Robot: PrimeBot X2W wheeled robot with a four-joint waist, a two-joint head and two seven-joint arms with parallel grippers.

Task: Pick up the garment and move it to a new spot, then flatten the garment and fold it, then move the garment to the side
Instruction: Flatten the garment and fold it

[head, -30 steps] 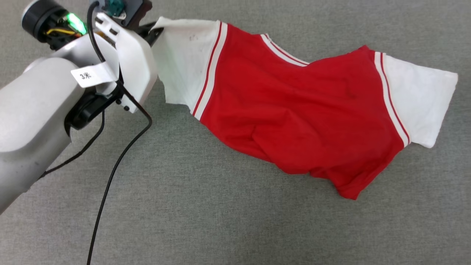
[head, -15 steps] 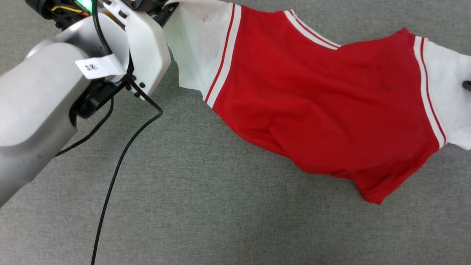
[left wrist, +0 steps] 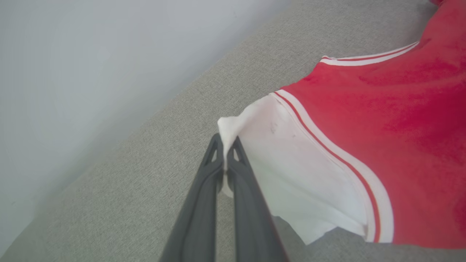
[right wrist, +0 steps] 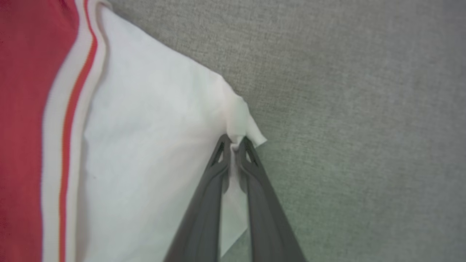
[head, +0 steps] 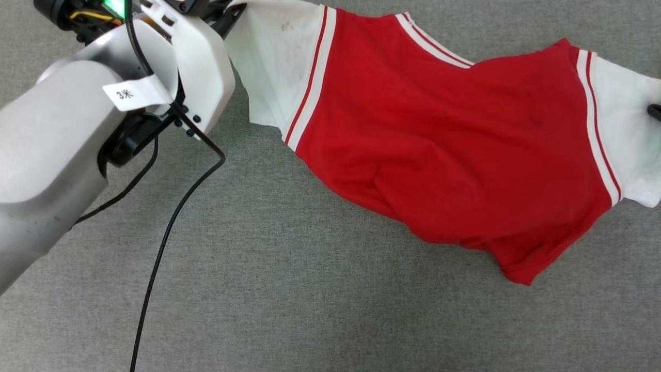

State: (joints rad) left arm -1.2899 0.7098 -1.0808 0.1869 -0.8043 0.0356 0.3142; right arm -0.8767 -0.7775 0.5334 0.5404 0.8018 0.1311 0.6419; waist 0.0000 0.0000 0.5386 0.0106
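Holds the garment [head: 454,155] by both white sleeves, stretched over the grey worktop [head: 310,310] from about 12 o'clock to 3 o'clock of the head view. Shows creased red cloth facing up between the two red-and-white shoulder bands, with a striped collar edge near 1 o'clock. Droops to a red point toward 5 o'clock, the hem bunched there so that its edge cannot be followed. Cannot tell whether the red middle rests on the worktop or hangs just above it.

Pinches the corner of one white sleeve with the left end effector [left wrist: 226,140], fingers pressed together on the cloth, plain in the left wrist view. In the head view, shows the dark fingertips of that grip beside the pale wrist housing near 11 o'clock, and cuts the top of that sleeve off at the upper edge.

Pinches the corner of the other sleeve with the right end effector [right wrist: 235,140], fingers closed on a small tuft of white cloth in the right wrist view. Gives just a dark sliver of it at 3 o'clock in the head view, where the edge also crops the sleeve end.

Carries a white label [head: 135,94] on the left wrist, its small dark print reading "3米". Trails a black cable [head: 165,243] from the wrist down to 7 o'clock and out of view. Crops a green light [head: 114,6] at the top edge near 11 o'clock.

Blurs a pale wall [left wrist: 91,54] toward 10 o'clock in the left wrist view, beyond the worktop's far edge.
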